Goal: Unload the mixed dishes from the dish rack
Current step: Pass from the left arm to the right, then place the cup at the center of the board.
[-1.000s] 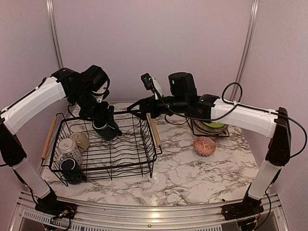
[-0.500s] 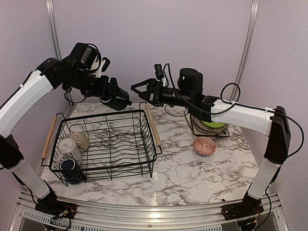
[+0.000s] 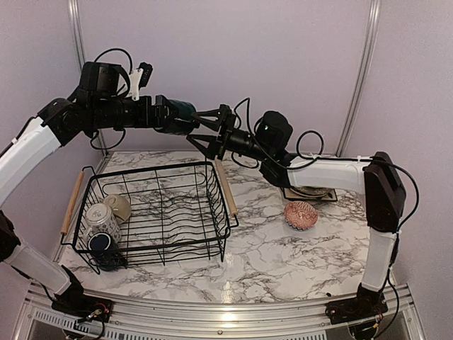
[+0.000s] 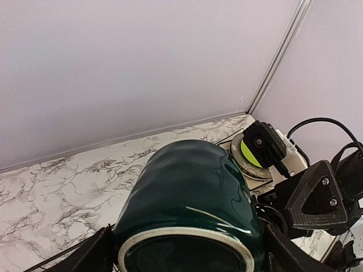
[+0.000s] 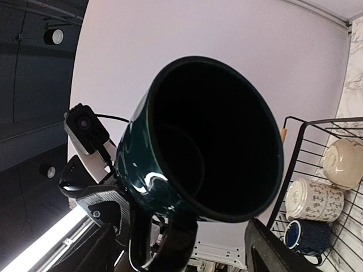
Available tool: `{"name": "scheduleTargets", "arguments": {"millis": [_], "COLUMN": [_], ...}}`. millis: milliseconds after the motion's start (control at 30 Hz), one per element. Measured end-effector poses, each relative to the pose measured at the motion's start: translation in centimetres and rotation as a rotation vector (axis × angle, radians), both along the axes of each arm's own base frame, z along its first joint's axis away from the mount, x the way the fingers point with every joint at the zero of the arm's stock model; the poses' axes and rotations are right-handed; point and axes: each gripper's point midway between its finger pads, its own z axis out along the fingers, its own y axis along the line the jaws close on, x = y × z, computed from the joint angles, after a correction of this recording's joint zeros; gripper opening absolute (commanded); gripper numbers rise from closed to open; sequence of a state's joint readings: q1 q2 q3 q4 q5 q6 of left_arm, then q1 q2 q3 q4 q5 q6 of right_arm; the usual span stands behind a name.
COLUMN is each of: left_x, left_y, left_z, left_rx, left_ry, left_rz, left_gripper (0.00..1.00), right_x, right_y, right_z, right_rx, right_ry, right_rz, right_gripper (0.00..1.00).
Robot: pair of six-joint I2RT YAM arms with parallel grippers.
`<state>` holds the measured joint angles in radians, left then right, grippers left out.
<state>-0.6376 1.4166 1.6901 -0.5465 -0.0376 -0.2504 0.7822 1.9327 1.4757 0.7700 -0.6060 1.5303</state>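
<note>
While the left claw clamps a dark green mug in the air above the rack, right claw spread wide at its mouth, empty, three other mugs in the rack's near-left corner.

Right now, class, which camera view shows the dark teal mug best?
The right wrist view: the dark teal mug fills it, showing its rim, dark inside and glossy outer wall. In the left wrist view the mug shows its base ring and side, cropped at the bottom. In the top external view it is small and mostly hidden.
</note>
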Motion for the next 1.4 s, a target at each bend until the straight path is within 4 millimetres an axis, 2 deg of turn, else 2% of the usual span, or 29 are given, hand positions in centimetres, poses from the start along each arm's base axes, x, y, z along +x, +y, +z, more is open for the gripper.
{"name": "scheduleTargets", "arguments": {"millis": [133, 233, 267, 300, 367, 467, 533, 600, 667, 733, 767, 800, 833, 900, 967, 1033, 1167, 1233, 1300, 1400], "left_x": [0.3, 0.4, 0.4, 0.3, 0.2, -0.3, -0.4, -0.7, -0.8, -1.0, -1.1, -1.2, -1.4, -1.9, -2.7, -3.1, -3.1, -2.9, -2.9, -2.4], "left_y": [-1.1, -1.3, -1.4, -1.4, -1.3, -1.1, -1.1, -1.2, -1.3, -1.4, -1.5, -1.6, -1.8, -1.9, -1.5, -1.0, 0.3, 1.2, 2.4, 5.1], "left_z": [-0.5, -0.4, -0.4, -0.6, -0.7, -1.0, -1.5, -2.5, -3.3, -3.7, -3.6, -3.4, -3.0, -2.3, -1.6, -0.3, 2.0, 2.6, 2.2, 0.4], "left_rx": [-0.028, -0.047, -0.048, -0.047, -0.049, -0.029, -0.023, -0.022, -0.028, -0.041, -0.050, -0.060, -0.074, -0.112, -0.142, -0.178, -0.227, -0.234, -0.227, -0.182], "left_ry": [-0.019, -0.044, -0.056, -0.064, -0.087, -0.134, -0.157, -0.163, -0.169, -0.182, -0.193, -0.204, -0.219, -0.241, -0.252, -0.269, -0.275, -0.254, -0.218, -0.131], "left_rz": [-0.035, -0.046, -0.054, -0.059, -0.064, -0.086, -0.093, -0.102, -0.111, -0.121, -0.128, -0.135, -0.145, -0.153, -0.149, -0.134, -0.067, -0.018, 0.030, 0.133], "left_gripper": [0.08, 0.08, 0.07, 0.07, 0.06, 0.06, 0.07, 0.12, 0.28, 0.55, 0.77, 0.94, 0.98, 0.99, 0.99, 0.99, 0.99, 0.99, 0.99, 0.99], "right_x": [-0.7, -1.1, -1.1, -1.2, -1.3, -1.4, -1.4, -1.5, -1.7, -1.7, -1.9, -2.0, -2.3, -2.8, -2.4, -1.2, 1.0, 2.1, 3.7, 5.9], "right_y": [0.7, 1.2, 1.2, 1.2, 1.1, 0.9, 0.9, 0.8, 0.7, 0.6, 0.5, 0.4, 0.1, -0.6, -2.4, -4.7, -10.7, -13.2, -15.2, -16.9], "right_z": [1.7, 1.8, 1.8, 1.9, 2.2, 2.4, 1.6, 0.6, -0.1, -0.4, -0.3, 0.1, 0.5, 1.3, 2.3, 3.2, 4.2, 3.8, 2.6, -0.8], "right_rx": [0.074, 0.117, 0.129, 0.141, 0.155, 0.171, 0.163, 0.150, 0.129, 0.093, 0.071, 0.050, 0.027, -0.015, -0.053, -0.098, -0.228, -0.305, -0.423, -0.635], "right_ry": [0.030, 0.068, 0.086, 0.094, 0.109, 0.130, 0.140, 0.132, 0.108, 0.061, 0.029, -0.005, -0.042, -0.122, -0.215, -0.291, -0.422, -0.472, -0.534, -0.616], "right_rz": [0.055, 0.086, 0.093, 0.099, 0.106, 0.115, 0.105, 0.098, 0.090, 0.075, 0.067, 0.055, 0.040, 0.004, -0.085, -0.184, -0.410, -0.492, -0.577, -0.672], "right_gripper": [0.55, 0.37, 0.34, 0.27, 0.00, 0.00, 0.00, 0.00, 0.00, 0.00, 0.00, 0.00, 0.00, 0.00, 0.00, 0.00, 0.00, 0.00, 0.00, 0.00]}}
